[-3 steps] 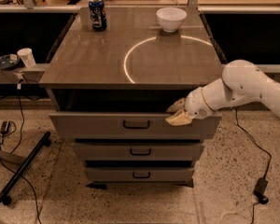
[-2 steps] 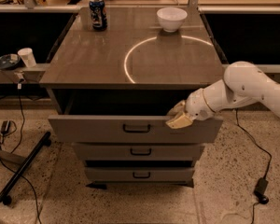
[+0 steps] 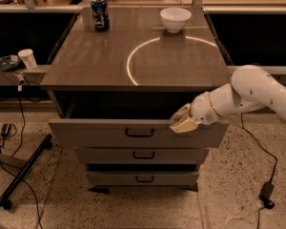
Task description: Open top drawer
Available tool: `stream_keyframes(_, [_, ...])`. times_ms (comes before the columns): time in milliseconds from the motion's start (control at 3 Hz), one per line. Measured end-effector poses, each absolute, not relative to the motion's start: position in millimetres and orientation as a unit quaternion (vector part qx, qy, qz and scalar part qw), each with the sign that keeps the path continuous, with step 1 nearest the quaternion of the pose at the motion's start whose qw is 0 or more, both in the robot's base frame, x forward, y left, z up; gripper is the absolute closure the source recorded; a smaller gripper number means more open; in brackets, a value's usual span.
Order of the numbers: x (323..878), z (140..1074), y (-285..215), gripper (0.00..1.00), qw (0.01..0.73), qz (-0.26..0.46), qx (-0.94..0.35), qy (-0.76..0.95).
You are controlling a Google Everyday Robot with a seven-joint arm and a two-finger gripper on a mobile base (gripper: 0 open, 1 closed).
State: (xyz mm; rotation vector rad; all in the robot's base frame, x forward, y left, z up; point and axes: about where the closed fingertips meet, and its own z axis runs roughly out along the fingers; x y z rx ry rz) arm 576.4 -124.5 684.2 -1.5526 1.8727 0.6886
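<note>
Top drawer (image 3: 100, 133) stands partway out beneath the surface (image 3: 95, 61), with its dark interior showing behind the front. Claw (image 3: 183, 122) sits at the front's upper edge, right of the central handle (image 3: 139, 133); clenched or released, cannot tell. Two narrower drawers (image 3: 138, 155) lie below. Can (image 3: 100, 14) stands back left and white bowl (image 3: 175, 19) back right, both well apart from the claw.

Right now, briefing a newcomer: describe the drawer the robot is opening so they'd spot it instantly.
Find the grey cabinet with a can and bowl on top. Just below sits the top drawer, the gripper at its front's right end. Unlike the two lower drawers, it is widest, tallest and open.
</note>
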Motion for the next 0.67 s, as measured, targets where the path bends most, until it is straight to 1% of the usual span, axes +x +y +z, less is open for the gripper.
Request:
stream_keyframes(333, [570.6, 686.9, -130.5, 0.96, 0.306, 0.258, -0.581, 0.709])
stream_keyframes(667, [570.5, 684.7, -130.3, 0.73, 0.306, 0.258, -0.581, 0.709])
